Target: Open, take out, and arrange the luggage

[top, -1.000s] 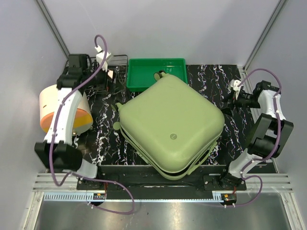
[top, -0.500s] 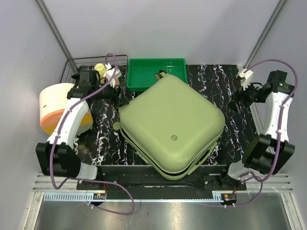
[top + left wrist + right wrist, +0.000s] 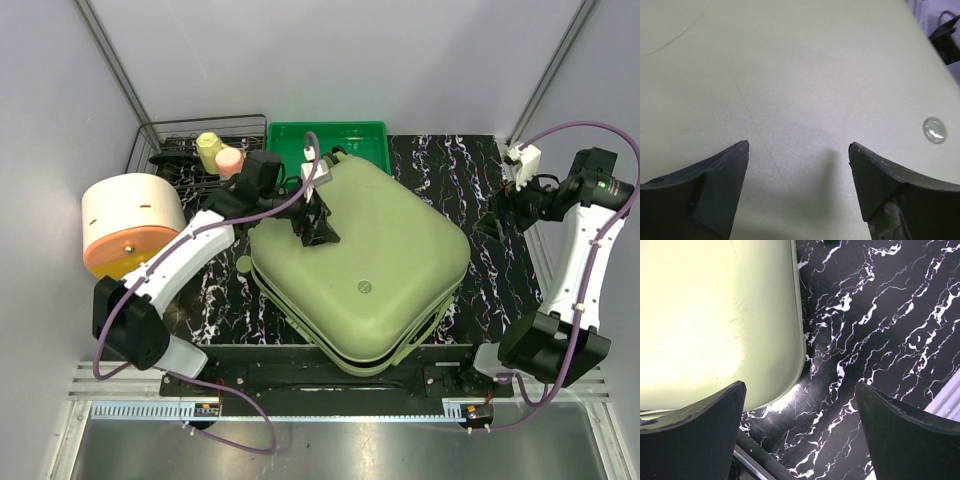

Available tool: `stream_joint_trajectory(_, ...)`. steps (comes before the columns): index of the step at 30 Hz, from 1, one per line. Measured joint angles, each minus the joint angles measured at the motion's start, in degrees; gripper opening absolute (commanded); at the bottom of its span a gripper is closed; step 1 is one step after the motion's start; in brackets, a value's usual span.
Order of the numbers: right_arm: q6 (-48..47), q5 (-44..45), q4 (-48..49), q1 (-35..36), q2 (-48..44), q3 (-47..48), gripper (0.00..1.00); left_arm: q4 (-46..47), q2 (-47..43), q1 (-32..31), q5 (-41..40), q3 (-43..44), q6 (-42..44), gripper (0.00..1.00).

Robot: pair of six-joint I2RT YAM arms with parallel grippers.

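Note:
The luggage, a large pale olive-green hard-shell case, lies closed and turned diagonally in the middle of the black marbled table. My left gripper hovers over the back left part of its lid, open. In the left wrist view the smooth lid of the luggage fills the frame. The left gripper holds nothing there, and a small round stud shows at the right. My right gripper is open beside the case's right corner. The right wrist view shows the luggage at the left of the empty right gripper.
A bright green tray stands behind the case. A wire basket at the back left holds a pale yellow item and a pink one. A round cream-and-orange container sits at the left. Grey walls close in both sides.
My left arm has swung right from the wire basket to above the case lid. My right arm has lifted and drawn back toward the right wall, its jaws wider.

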Motion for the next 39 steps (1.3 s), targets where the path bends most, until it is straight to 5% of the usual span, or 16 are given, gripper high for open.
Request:
stream_joint_trajectory(5, 1.46, -3.41, -0.70, 0.28, -0.61, -0.02, 1.00, -3.02, -0.20, 4.31, 5.25, 1.79, -4.50, 0.99)
stream_joint_trajectory(11, 7.50, -5.95, -0.02, 4.17, -0.63, -1.90, 1.00, -13.92, -14.69, 31.12, 7.26, -5.31, -7.82, 0.99)
stream_joint_trajectory(18, 17.77, -5.53, 8.07, 15.21, 0.00, -5.66, 1.00, -23.63, -25.20, 47.23, 11.32, -20.00, -10.14, 0.98)
stream_joint_trajectory(27, 20.15, -6.14, 13.73, 19.30, 5.20, -7.63, 0.98, -13.09, -18.45, 44.06, 15.85, -26.93, -22.82, 0.98)
stream_joint_trajectory(32, 14.03, -5.62, 14.67, 18.43, 1.42, -11.56, 0.91, 0.94, -18.56, 33.07, 15.80, -30.14, -32.76, 0.97)
stream_joint_trajectory(39, 13.33, 2.03, 8.37, 17.79, -11.96, -14.25, 1.00, 20.61, -9.46, 16.48, 9.29, -28.35, -42.32, 0.96)
